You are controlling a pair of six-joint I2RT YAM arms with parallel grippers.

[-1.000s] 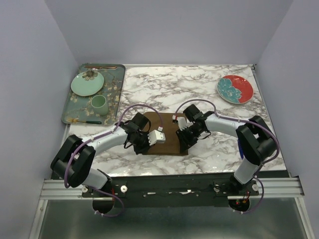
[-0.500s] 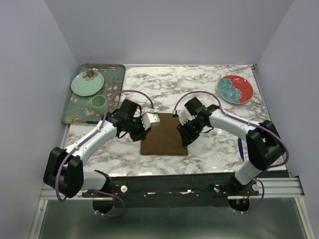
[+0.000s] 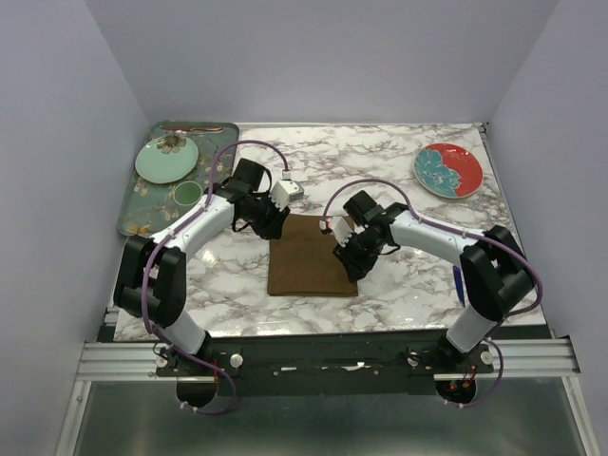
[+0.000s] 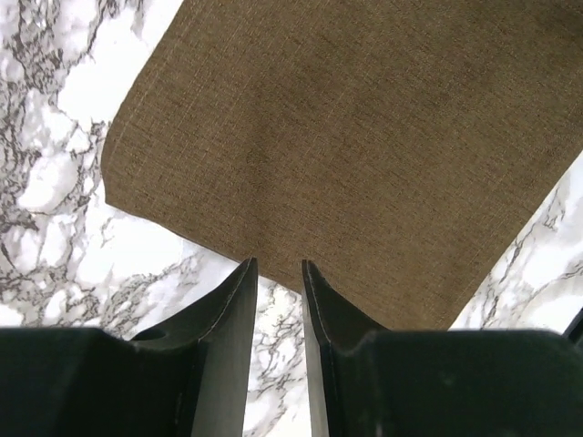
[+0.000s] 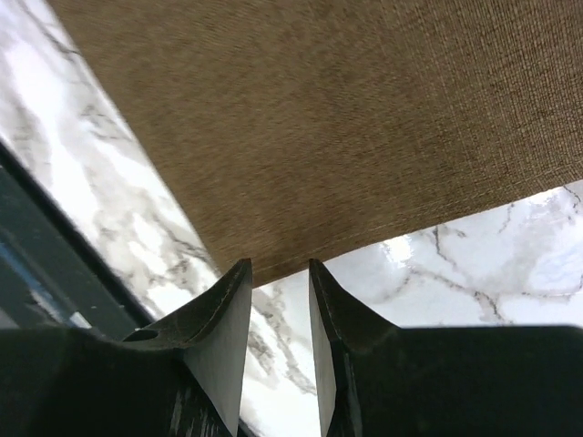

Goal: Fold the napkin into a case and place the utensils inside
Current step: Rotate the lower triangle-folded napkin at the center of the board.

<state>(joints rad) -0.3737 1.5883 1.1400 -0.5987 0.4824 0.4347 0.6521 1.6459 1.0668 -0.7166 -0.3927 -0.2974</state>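
Fold step in hand. Napkin (image 3: 312, 256) flat mid-table (image 3: 399, 171). Left pincer (image 4: 278, 264) by far-left corner, right pincer (image 5: 280, 264) at right edge, both narrow-gapped, empty. Next, probably: regrip edge, fold over.

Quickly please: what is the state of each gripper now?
Left gripper: jaws slightly open, holding nothing.
Right gripper: jaws slightly open, holding nothing.
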